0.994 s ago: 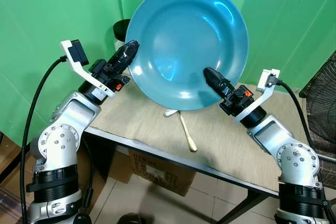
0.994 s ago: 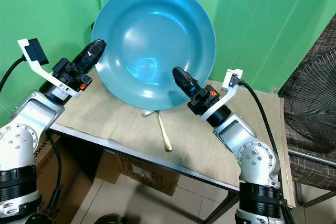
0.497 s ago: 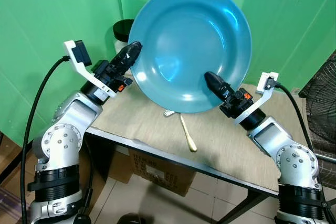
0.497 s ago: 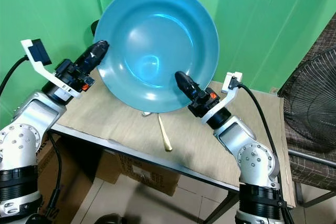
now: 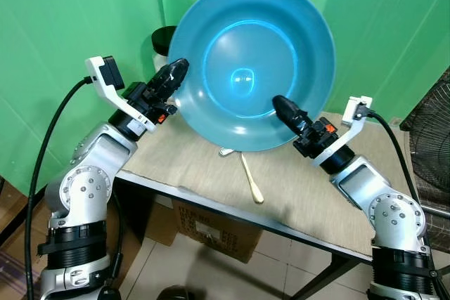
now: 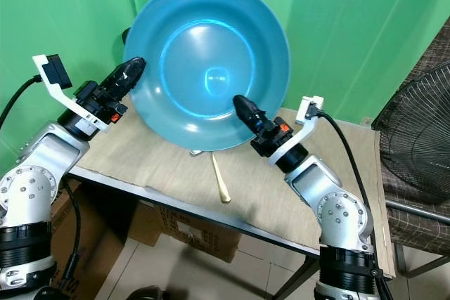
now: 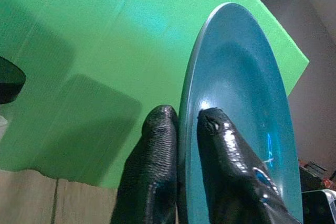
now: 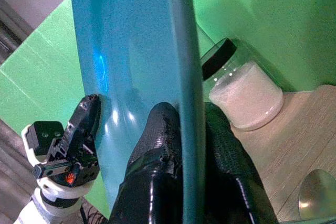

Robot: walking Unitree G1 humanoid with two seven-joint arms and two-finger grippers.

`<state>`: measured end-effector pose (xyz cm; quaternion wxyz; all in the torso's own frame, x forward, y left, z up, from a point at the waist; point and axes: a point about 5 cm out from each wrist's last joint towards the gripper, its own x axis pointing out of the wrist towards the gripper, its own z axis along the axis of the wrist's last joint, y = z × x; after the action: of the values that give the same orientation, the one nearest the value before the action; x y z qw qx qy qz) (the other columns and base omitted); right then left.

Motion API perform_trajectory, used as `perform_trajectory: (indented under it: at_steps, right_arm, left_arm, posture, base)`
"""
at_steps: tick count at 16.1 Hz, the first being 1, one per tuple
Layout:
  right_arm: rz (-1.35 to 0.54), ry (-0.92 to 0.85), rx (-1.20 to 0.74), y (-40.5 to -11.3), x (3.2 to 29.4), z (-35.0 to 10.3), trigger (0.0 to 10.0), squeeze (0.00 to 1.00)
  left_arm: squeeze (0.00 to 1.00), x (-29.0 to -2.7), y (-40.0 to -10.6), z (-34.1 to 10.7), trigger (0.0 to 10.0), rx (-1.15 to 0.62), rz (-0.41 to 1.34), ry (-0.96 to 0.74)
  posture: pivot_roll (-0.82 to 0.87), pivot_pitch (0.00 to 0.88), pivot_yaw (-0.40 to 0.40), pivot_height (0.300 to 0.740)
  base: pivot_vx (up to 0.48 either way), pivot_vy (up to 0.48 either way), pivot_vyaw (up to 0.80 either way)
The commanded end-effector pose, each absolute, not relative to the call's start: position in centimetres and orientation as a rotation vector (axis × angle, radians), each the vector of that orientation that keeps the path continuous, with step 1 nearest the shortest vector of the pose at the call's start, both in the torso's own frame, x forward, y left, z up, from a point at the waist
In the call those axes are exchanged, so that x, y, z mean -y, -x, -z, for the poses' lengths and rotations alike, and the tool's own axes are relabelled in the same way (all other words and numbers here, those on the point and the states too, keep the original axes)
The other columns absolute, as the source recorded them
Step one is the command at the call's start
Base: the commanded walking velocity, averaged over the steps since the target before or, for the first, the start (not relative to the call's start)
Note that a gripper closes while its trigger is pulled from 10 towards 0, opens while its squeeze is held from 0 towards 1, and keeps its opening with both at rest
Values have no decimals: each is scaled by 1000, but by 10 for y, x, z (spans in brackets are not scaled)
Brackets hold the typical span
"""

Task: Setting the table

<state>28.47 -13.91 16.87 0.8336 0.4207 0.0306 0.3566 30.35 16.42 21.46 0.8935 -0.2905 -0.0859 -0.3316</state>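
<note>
A large blue plate (image 5: 249, 61) is held up above the table, tilted with its hollow side toward me. My left gripper (image 5: 176, 69) is shut on the plate's left rim (image 7: 191, 124), one finger on each face. My right gripper (image 5: 279, 103) is shut on the lower right rim (image 8: 184, 129). Below the plate a gold spoon (image 5: 249, 175) lies on the wooden table (image 5: 302, 187).
A glass jar with a black lid (image 8: 244, 90), holding white grains, stands at the table's back left by the green wall (image 5: 77, 19). A fan (image 6: 422, 145) is at the right. A cardboard box (image 5: 211, 230) sits under the table.
The plate has tipped slightly, so its hollow faces me more squarely, and both grippers shifted a little with it.
</note>
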Motion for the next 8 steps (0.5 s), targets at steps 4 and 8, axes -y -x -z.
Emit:
perform_trajectory:
  at_steps: [4, 8]
  right_arm:
    - [-596, -848, 67, -280, 178, -182, 0, 0]
    - [-551, -728, 84, -270, 189, -187, 0, 0]
  left_arm:
    - [0, -170, -284, -211, 10000, 154, 722, 503]
    - [0, -173, -273, -204, 10000, 105, 692, 436]
  posture:
    - [58, 0, 28, 740]
    - [52, 0, 32, 740]
  base:
    - [0, 0, 0]
    - [0, 0, 0]
